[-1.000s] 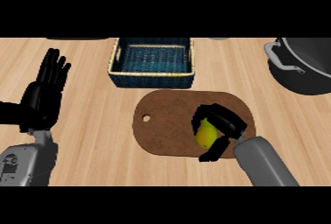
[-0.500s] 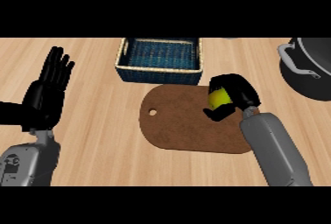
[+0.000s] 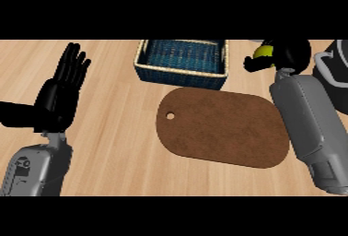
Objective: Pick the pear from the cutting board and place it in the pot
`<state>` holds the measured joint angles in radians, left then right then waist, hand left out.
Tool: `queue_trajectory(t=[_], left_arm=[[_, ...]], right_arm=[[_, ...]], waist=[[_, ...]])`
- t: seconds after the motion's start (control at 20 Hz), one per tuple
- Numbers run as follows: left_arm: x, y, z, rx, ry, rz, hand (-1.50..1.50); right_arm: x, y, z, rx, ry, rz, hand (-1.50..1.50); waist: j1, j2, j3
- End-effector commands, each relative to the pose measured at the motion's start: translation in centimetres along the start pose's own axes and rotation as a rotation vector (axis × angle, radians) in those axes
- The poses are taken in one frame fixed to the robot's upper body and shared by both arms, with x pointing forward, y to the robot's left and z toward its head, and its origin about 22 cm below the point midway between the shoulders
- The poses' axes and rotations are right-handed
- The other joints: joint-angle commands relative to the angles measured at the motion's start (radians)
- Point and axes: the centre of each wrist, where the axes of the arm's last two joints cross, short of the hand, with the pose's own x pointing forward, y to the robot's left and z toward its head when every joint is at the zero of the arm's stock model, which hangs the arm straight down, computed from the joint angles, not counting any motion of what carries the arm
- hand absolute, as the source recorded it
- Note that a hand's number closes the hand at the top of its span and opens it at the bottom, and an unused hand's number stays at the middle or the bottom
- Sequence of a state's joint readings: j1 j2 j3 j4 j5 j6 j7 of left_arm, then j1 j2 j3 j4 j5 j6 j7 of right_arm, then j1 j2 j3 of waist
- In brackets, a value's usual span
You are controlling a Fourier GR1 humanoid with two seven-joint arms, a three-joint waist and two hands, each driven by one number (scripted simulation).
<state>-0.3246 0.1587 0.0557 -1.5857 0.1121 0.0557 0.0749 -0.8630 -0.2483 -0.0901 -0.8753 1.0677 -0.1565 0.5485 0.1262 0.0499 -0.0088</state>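
Since the earlier frames, the pear [image 3: 261, 53] had been lifted off the cutting board [image 3: 224, 126] and carried up and to the right, so that it was seen near the top edge of the view, past the board's far right corner and above the counter [image 3: 115, 115]. It was held in the right hand [image 3: 285, 54], whose fingers were curled round it; only a small yellow-green patch was left showing at the hand's left side. Which way the pear pointed, and how its long axis ran, could not be told, since most of it was hidden by the fingers. The board, earlier partly covered by the hand and the fruit, was now seen bare, with its small hole toward its left edge. Just to the right of the hand, the dark pot [image 3: 332, 64] was cut by the view's right edge; the pear was not yet in it. To the left of the hand, the blue woven basket [image 3: 182, 62] stood beyond the board. The left hand [image 3: 58, 94] was seen at the left, open, fingers straight and raised, at rest.
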Motion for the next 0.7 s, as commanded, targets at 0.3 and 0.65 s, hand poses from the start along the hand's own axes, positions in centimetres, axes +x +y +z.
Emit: queue_trajectory(t=[0.3, 0.65], left_arm=[[-0.2, -1.0, -0.7, -0.020, 0.007, 0.005, 0.00], [-0.4, -0.5, -1.0, 0.015, 0.016, -0.002, 0.00]], right_arm=[[3.8, -6.5, -3.7, -0.553, 0.425, 0.129, 1.50], [4.7, -6.8, -4.7, -0.650, 0.587, 0.174, 1.50]], waist=[[0.008, -0.002, 0.004], [-0.026, -0.010, 0.008]])
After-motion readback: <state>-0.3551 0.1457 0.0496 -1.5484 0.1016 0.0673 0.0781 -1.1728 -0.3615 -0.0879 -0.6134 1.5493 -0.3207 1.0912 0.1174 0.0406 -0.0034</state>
